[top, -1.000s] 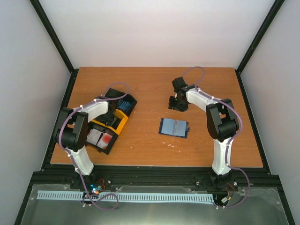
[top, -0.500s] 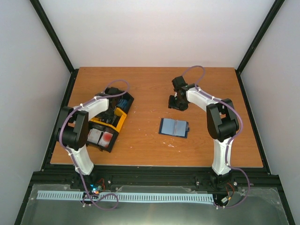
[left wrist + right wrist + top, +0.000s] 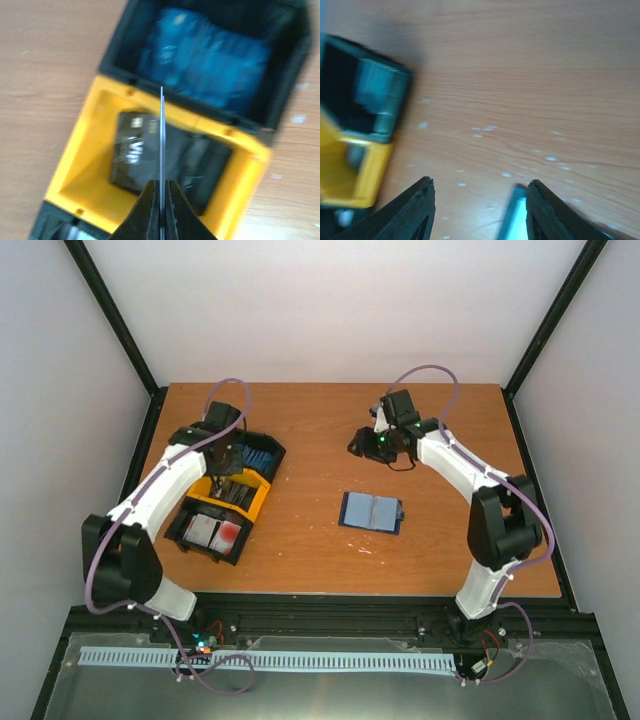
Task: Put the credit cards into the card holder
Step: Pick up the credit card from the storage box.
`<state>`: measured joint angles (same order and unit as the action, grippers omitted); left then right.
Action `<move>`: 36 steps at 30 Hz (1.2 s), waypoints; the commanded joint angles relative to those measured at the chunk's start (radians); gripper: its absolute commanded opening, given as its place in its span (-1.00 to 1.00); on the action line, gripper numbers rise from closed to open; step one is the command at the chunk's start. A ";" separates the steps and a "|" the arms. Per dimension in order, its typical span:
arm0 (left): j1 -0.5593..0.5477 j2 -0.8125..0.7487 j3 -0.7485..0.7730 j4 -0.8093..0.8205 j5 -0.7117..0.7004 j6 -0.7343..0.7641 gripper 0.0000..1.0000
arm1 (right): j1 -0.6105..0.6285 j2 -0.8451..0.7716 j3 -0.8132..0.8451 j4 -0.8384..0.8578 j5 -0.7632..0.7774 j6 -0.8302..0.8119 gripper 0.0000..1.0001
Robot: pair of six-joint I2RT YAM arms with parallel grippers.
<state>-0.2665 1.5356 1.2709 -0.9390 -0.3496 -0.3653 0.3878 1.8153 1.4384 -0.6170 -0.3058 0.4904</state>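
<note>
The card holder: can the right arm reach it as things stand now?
Probably yes. The card holder lies open on the table, uncovered, and the right claw hangs open just beyond it.

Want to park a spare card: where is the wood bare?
Bare wood lies between the tray and the card holder, and along the near edge. Crowded: the tray under the left gripper, and the far middle under the right gripper.

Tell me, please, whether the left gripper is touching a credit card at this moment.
Touching. The left wrist view shows the left gripper shut on a thin credit card seen edge-on, with no gap at either side, above the yellow compartment.
</note>
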 commanded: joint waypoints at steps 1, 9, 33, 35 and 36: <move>0.007 -0.106 0.053 0.132 0.372 0.073 -0.99 | 0.013 -0.102 -0.093 0.255 -0.305 0.013 0.04; 0.007 -0.222 0.028 0.505 1.134 0.103 -0.99 | 0.096 -0.190 -0.161 0.670 -0.488 0.212 0.46; 0.007 -0.336 -0.071 0.928 1.479 -0.226 -0.99 | 0.158 -0.457 -0.434 1.144 -0.515 0.474 -0.11; 0.007 -0.339 -0.077 0.956 1.485 -0.252 -0.99 | 0.159 -0.464 -0.439 1.161 -0.537 0.478 -0.11; 0.007 -0.339 -0.077 0.964 1.489 -0.261 -0.99 | 0.160 -0.468 -0.443 1.174 -0.550 0.483 -0.12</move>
<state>-0.2646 1.2179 1.1969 -0.0666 1.1404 -0.5552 0.5385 1.3808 1.0065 0.4797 -0.8246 0.9646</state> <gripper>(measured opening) 0.022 0.445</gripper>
